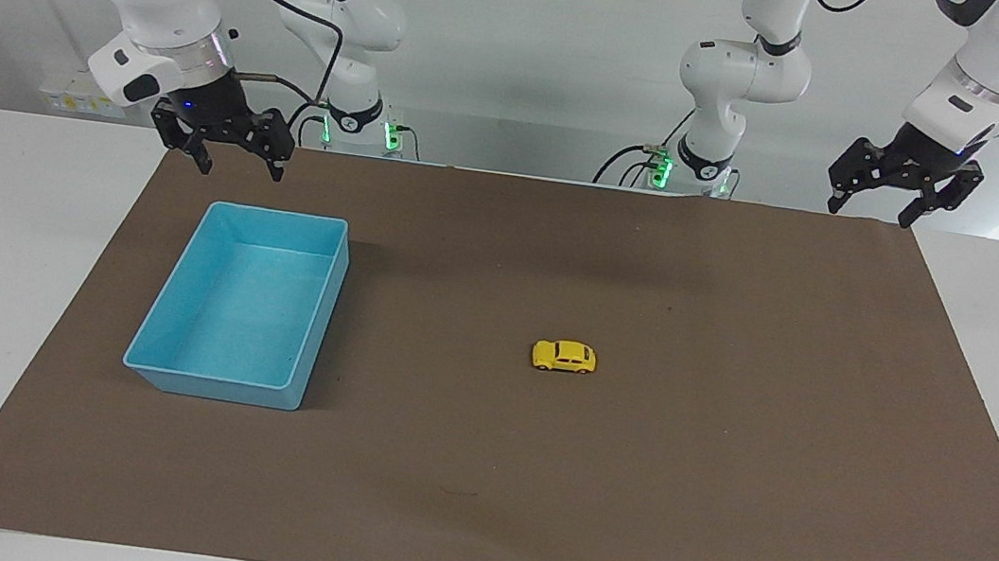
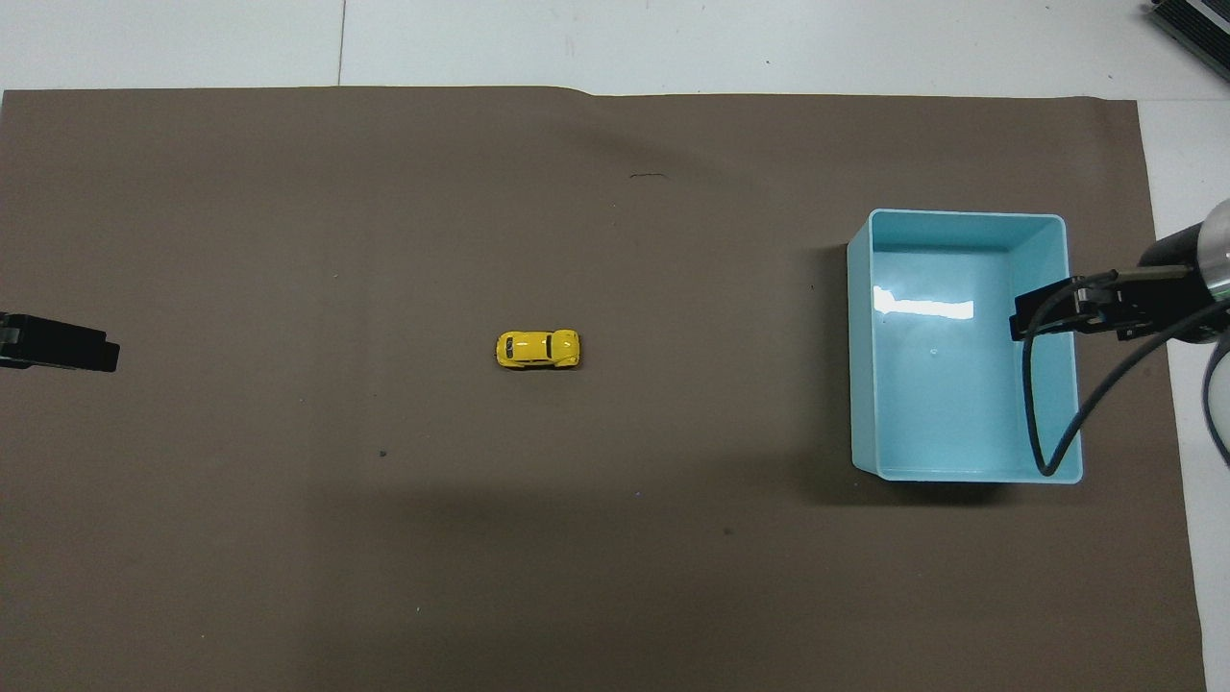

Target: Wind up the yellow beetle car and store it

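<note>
The yellow beetle car (image 1: 564, 356) (image 2: 538, 349) stands on its wheels near the middle of the brown mat, with nothing touching it. An empty blue bin (image 1: 210, 386) (image 2: 966, 215) sits toward the right arm's end of the table. My right gripper (image 1: 241, 165) (image 2: 1033, 315) hangs open in the air over the mat's edge at the bin's robot-side end, holding nothing. High over the mat at the left arm's end, my left gripper (image 1: 870, 212) (image 2: 96, 351) is open and empty too. Both arms wait, well apart from the car.
The brown mat (image 1: 627, 487) (image 2: 288, 192) covers most of the white table (image 1: 9, 239). Black clamps stand at both ends of the table near the robots. A cable loops down from the right wrist over the bin's rim in the overhead view.
</note>
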Motion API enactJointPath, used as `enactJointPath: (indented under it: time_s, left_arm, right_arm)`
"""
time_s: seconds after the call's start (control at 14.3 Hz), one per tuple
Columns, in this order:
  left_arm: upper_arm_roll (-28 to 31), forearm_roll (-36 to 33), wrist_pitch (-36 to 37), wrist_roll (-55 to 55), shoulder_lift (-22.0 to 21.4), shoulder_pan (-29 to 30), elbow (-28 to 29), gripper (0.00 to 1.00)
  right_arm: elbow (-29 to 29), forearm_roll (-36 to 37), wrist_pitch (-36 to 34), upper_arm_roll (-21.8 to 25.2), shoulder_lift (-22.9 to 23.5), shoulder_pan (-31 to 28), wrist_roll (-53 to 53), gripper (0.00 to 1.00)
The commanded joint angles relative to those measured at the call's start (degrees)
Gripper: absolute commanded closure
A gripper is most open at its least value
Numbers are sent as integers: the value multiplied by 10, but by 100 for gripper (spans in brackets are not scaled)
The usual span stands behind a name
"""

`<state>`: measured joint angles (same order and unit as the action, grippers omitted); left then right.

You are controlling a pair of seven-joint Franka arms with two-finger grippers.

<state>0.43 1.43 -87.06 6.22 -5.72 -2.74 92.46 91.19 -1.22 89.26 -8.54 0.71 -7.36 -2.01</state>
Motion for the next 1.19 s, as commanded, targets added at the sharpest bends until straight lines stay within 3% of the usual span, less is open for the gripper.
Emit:
enactJointPath:
  time_s: [0.0,1.12]
  left_arm:
    - [2,-1,-5,2,5,-3,-8,0]
    - [3,-1,-6,4,1,0,0,0]
  right_arm:
    - [-1,-4,6,-4,2,-9,11,0]
    - [-1,-4,6,-4,2,-9,11,0]
